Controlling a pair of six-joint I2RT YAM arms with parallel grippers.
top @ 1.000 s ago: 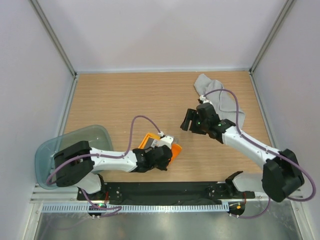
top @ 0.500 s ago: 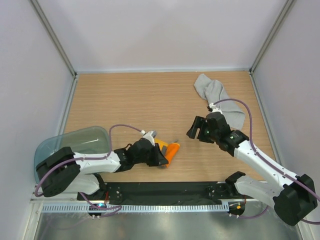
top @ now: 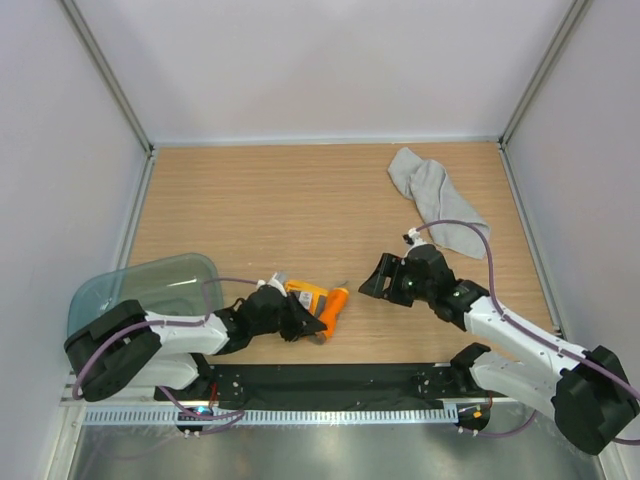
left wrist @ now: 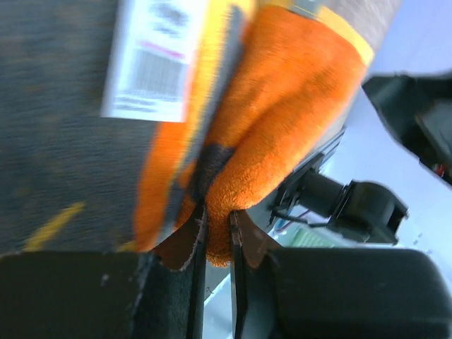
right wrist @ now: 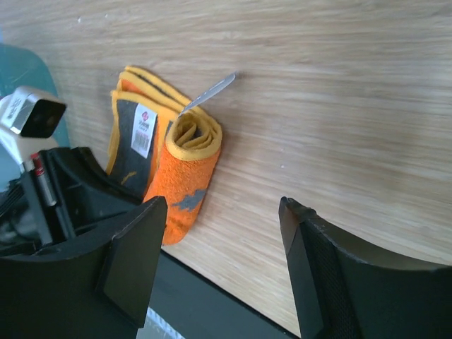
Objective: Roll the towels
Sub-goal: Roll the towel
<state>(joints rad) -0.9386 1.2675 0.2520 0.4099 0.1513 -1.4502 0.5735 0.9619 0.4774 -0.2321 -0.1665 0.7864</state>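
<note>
Left wrist view, lower centre: pinches an end of orange towel (left wrist: 282,106) in nearly closed left gripper (left wrist: 215,227), probably to keep its roll tight, with right gripper (right wrist: 220,212) wide open, empty.

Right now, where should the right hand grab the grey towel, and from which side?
Take the grey towel by its near end, the flap lying toward the near right, coming down from above. It lies as a crumpled strip running toward the far edge, so that end probably offers a loose edge to pinch. The right hand is open.
</note>
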